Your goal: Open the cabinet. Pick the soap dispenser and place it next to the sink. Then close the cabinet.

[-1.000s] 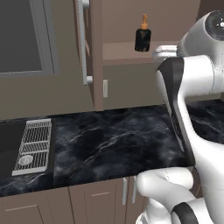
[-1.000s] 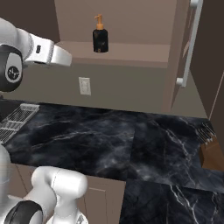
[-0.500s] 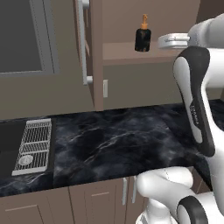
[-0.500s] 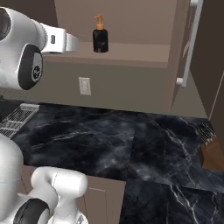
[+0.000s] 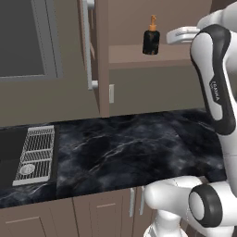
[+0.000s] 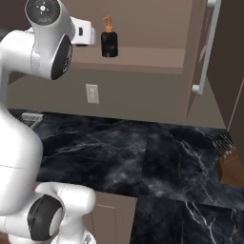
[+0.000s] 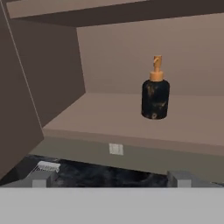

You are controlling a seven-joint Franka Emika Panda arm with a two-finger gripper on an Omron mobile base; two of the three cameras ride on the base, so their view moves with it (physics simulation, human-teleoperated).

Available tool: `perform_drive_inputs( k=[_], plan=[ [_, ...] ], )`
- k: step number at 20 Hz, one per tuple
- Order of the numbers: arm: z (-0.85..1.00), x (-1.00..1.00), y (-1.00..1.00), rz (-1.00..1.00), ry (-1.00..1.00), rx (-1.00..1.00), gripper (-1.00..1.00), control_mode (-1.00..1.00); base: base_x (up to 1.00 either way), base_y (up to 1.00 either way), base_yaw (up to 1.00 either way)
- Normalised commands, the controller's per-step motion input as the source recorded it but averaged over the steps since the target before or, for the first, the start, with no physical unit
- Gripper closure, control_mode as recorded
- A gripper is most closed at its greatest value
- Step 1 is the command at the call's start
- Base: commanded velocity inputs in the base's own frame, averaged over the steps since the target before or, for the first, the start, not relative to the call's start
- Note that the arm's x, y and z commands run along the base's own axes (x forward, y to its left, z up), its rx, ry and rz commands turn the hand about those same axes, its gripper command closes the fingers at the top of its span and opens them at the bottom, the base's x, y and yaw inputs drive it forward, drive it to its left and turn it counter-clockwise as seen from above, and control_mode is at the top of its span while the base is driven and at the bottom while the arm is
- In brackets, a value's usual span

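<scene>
Arm raised high, released end effector [image 7: 112,178] level, facing the soap dispenser [image 7: 155,99], apart.

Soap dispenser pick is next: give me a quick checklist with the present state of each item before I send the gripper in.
1. Cabinet doors open, shelf reachable: ok.
2. Soap dispenser upright on the cabinet floor, nothing beside it: ok.
3. Gripper open, holding nothing: ok.
4. Gripper lined up with the bottle: not ok; in the hand view the bottle sits right of centre and still ahead of the fingertips.
5. Gripper level with the bottle's body: cannot tell.
6. Counter beside the sink free for the drop: ok.
</scene>
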Motion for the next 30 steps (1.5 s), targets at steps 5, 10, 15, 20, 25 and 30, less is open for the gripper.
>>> perform_drive_inputs(
  k=[5,10,15,20,25,30],
  plan=[
    [-0.02,0.61,-0.07,0.07,0.0,0.0,-1.0,-1.0,0.0,0.0,0.0],
    [0.0,0.69,-0.27,0.06,0.0,0.0,-1.0,-1.0,0.0,0.0,0.0],
    [0.0,0.54,-0.29,0.0,0.01,0.0,-1.0,-1.0,0.0,0.0,0.0],
    [0.04,0.11,0.0,0.01,0.0,0.05,-1.0,-1.0,0.0,0.0,0.0],
    [0.0,0.2,0.0,0.02,0.0,0.01,-1.0,-1.0,0.0,0.0,0.0],
    [-0.06,0.1,0.01,0.0,0.01,0.0,-1.0,-1.0,0.0,0.0,0.0]
  ],
)
